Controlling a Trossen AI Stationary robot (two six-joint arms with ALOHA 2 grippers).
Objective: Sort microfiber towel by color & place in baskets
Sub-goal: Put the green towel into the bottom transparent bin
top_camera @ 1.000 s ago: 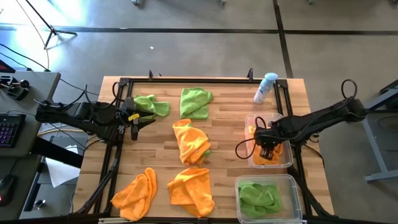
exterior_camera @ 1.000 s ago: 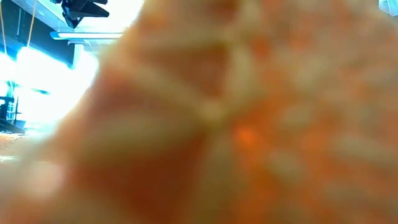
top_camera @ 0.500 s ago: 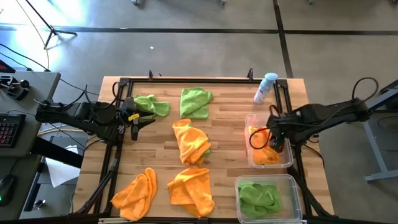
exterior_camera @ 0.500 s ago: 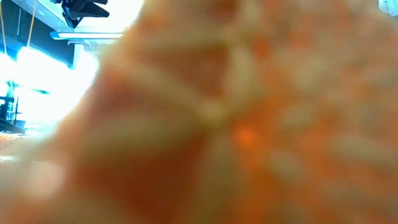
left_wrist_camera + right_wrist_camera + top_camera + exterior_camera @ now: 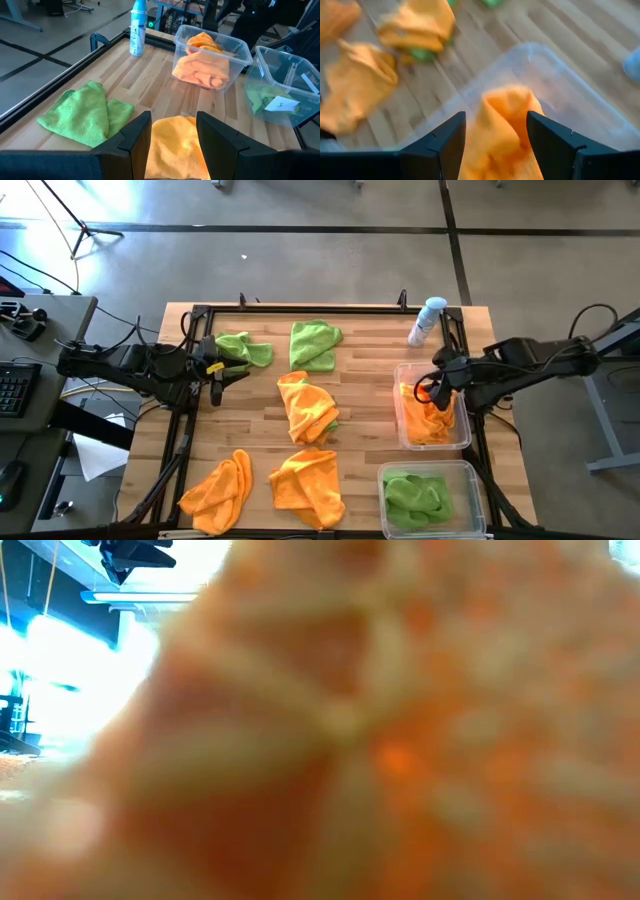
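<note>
Right gripper (image 5: 441,388), fingers partly open, hovers at centre right over the clear rectangular plastic basket (image 5: 406,435) holding a crumpled orange microfiber towel (image 5: 428,418), apparently released. Left gripper (image 5: 217,370), open, waits at left.

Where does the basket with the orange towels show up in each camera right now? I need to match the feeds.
High view: the orange-towel basket sits at the table's right edge, beyond the green-towel basket.
Low view: not visible; orange cloth fills the picture.
Left wrist view: orange-towel basket upper centre.
Right wrist view: its clear rim lies beyond the right pincer.
Shared landmark: the spray bottle beside the basket.
</note>
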